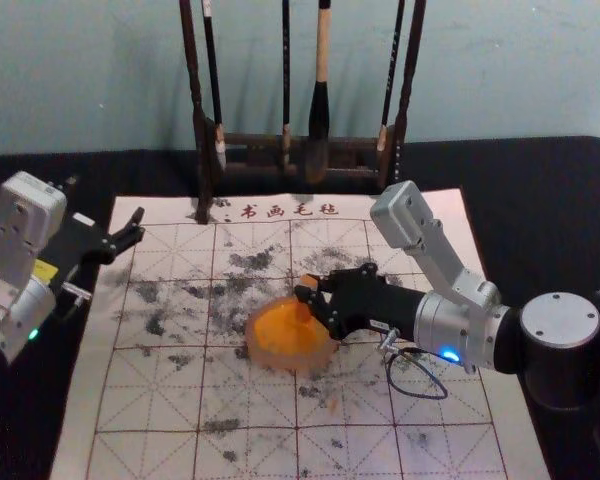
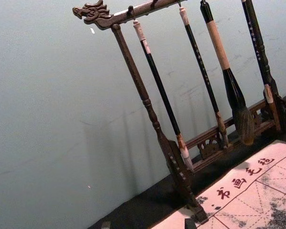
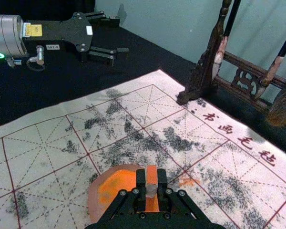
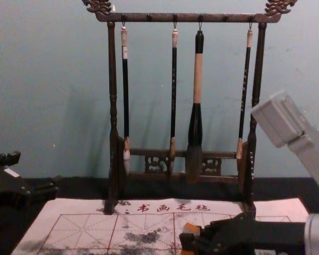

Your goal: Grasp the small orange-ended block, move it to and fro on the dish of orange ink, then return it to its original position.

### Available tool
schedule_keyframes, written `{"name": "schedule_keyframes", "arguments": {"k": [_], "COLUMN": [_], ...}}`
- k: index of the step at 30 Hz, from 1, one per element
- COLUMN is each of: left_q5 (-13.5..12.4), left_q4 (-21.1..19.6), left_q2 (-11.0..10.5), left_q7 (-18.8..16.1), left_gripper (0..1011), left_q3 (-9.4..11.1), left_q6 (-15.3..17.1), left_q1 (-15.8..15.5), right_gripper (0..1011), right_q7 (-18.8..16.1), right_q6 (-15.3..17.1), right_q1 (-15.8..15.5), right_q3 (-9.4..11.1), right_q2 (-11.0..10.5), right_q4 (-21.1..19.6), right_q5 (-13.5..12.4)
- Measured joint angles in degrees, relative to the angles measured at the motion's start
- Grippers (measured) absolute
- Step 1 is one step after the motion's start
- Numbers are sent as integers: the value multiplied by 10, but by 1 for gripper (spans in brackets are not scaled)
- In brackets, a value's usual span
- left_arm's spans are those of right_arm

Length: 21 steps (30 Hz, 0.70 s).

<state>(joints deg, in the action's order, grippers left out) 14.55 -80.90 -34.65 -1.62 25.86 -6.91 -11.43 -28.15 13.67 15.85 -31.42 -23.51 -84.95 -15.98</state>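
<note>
Orange-ended block (image 3: pixel 151 175), pinched in the right gripper (image 3: pixel 151 183) at the ink dish (image 3: pixel 94 198), wants light, level to-and-fro strokes inside the rim, while the left gripper (image 3: pixel 117 37), its 2 jaws parted, idles by the mat's (image 3: pixel 38 169) left side.

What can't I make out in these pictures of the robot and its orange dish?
- Small block's lower end: in the right wrist view, the right gripper covers it, so I can't tell whether it touches the ink.
- Tiny writing on a brush handle: too small in the left wrist view.
- White mat's near edge: cut off by the head view's bottom edge.
</note>
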Motion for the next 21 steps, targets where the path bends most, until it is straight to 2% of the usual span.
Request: {"name": "schedule_keyframes", "arguments": {"k": [14, 21], "left_q5": [0, 0], "left_q4": [0, 0], "left_q2": [0, 0], "left_q7": [0, 0], "left_gripper": [1001, 1001], "left_q3": [0, 0], "left_q6": [0, 0], "left_q1": [0, 0], "right_gripper": [127, 127], "right_q7": [-8, -12], "right_q6": [4, 5], "right_q1": [-21, -26], "right_q3": [5, -1], "right_q2": [-20, -26], "right_q4": [-26, -35], "right_q5": [-14, -19]}}
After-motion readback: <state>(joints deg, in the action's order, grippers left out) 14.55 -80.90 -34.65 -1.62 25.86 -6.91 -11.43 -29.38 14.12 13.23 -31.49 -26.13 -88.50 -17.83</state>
